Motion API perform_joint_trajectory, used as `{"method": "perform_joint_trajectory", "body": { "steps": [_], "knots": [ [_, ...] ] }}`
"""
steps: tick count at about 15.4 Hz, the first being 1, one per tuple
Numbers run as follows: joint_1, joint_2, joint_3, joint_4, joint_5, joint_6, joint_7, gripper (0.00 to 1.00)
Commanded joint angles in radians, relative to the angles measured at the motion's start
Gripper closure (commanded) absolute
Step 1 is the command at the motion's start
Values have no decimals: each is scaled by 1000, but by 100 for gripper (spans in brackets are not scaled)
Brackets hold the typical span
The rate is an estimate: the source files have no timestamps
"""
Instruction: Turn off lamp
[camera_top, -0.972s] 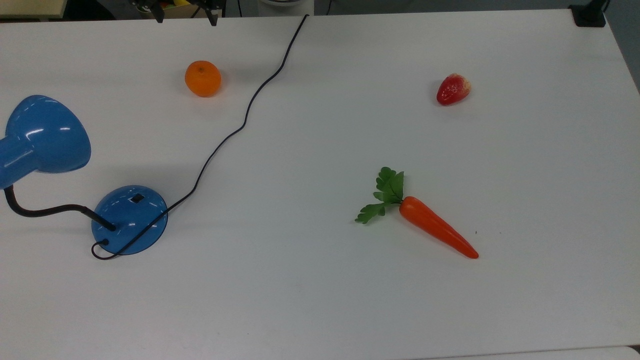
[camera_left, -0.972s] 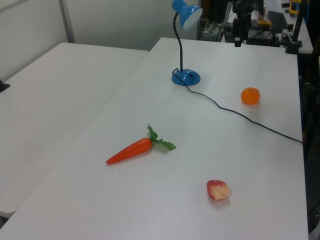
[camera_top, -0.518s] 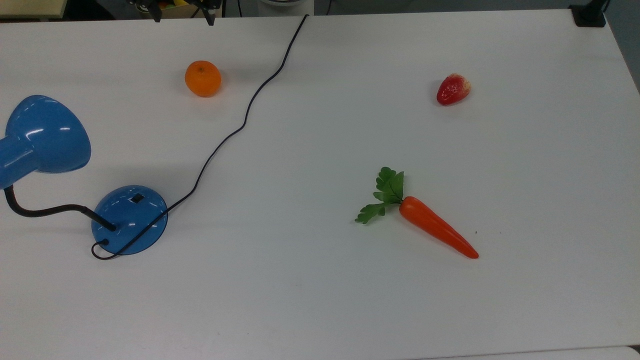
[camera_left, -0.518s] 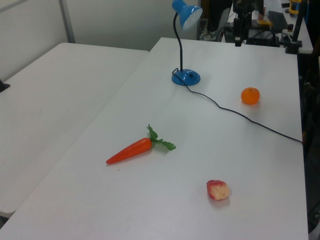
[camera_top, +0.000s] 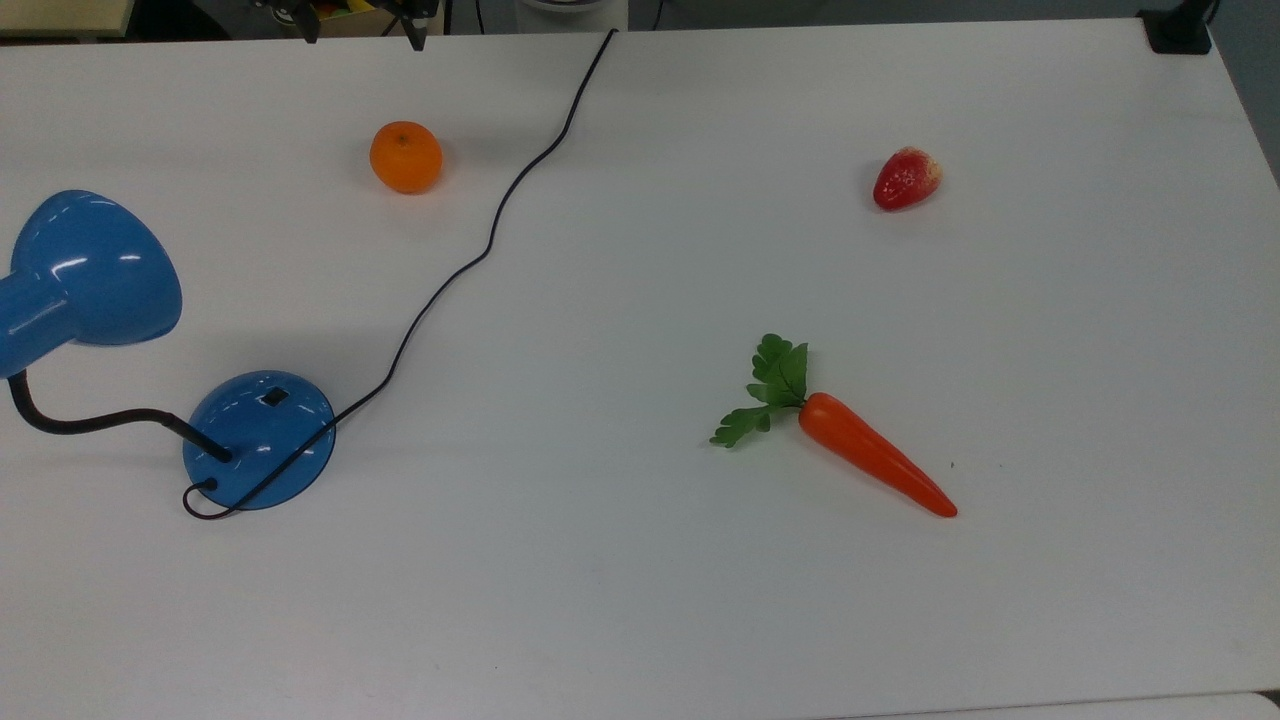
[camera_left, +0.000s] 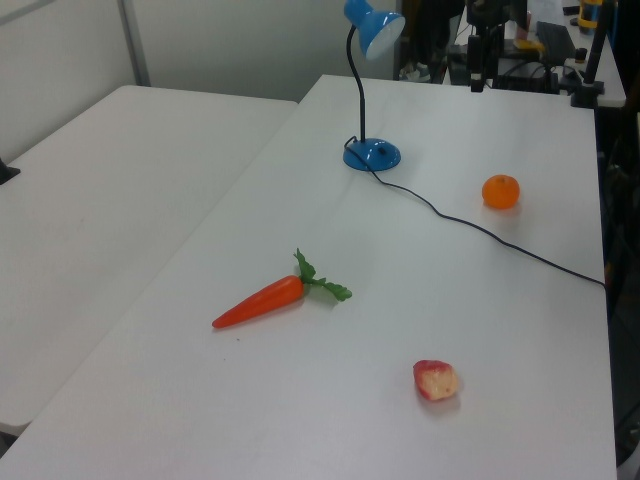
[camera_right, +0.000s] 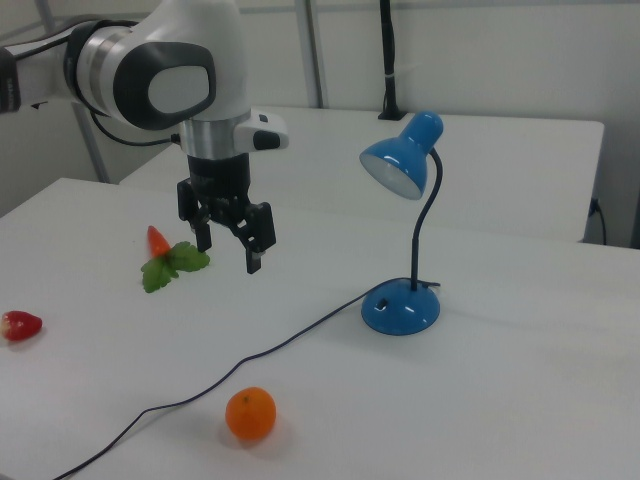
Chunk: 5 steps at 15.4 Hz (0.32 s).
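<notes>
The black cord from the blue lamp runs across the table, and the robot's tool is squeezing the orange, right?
Not quite. The cord does run across the table from the blue lamp, but the tool is not squeezing the orange. In the right view the tool hangs open and empty in the air, apart from the orange, which lies alone on the table.

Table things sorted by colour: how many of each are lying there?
Orange: 2, the orange and the carrot
Red: 1, the strawberry
Blue: 1, the lamp
Total: 4
</notes>
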Motion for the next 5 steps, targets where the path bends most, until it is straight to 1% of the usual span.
{"method": "perform_joint_trajectory", "body": {
  "steps": [1, 3, 5],
  "knots": [
    [49, -22, -59, -16, 12, -3, -22, 0],
    [36, -22, -56, -14, 15, -3, -22, 0],
    [8, -24, -31, -14, 29, -3, -23, 0]
  ]
}}
